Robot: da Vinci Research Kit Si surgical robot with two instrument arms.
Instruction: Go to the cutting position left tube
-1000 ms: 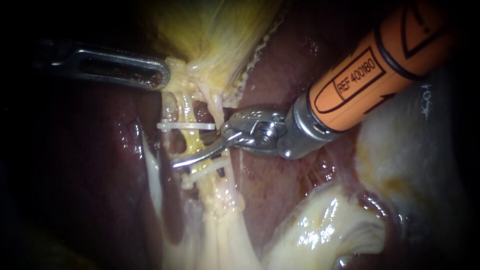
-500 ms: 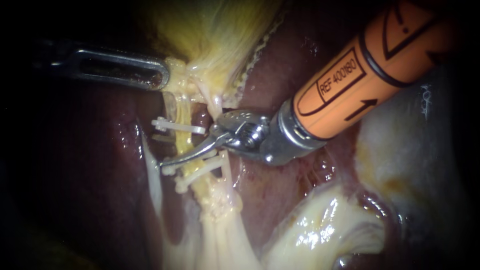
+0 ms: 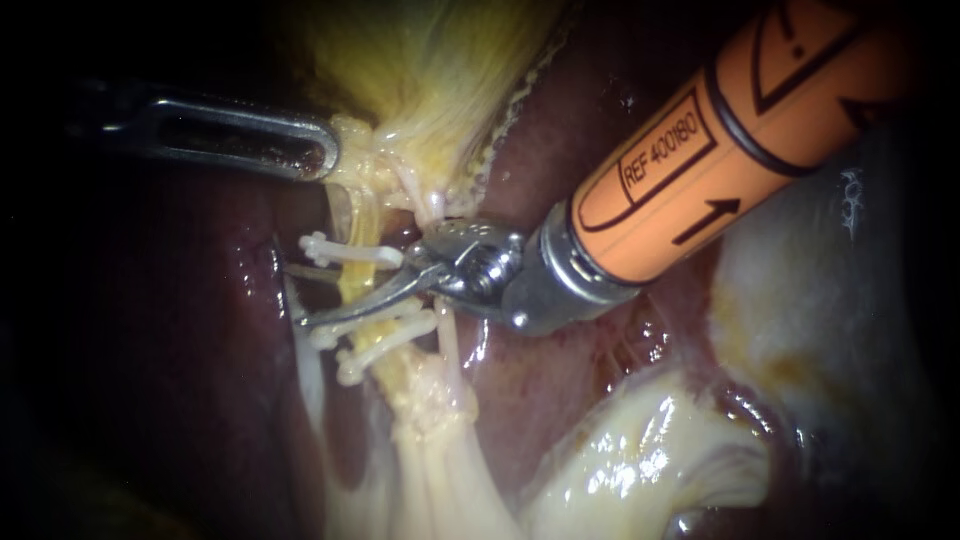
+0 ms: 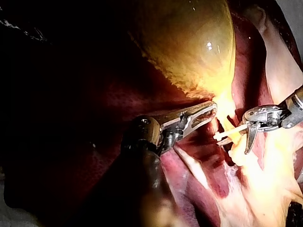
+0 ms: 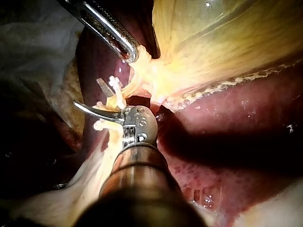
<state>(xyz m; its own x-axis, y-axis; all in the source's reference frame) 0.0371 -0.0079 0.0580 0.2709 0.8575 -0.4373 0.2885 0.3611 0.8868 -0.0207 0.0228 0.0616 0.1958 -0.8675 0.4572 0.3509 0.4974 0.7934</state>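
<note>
Your right instrument [image 3: 340, 300], claw agape, straddles the likely soft, slippery tube [image 3: 360, 272] between clips [image 3: 350, 250]; left instrument [image 3: 320, 155], ten o'clock, pinches gallbladder [image 3: 430, 70].

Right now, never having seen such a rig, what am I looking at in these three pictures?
Two thin robot instruments work on a pig's liver and yellow gallbladder. The wide picture comes from a camera close to the tissue; the other two come from cameras on each arm. The left instrument grips the gallbladder's narrow end. The right instrument, with the orange shaft, has its blades open at a pale tube, between the white clips on it.
</note>
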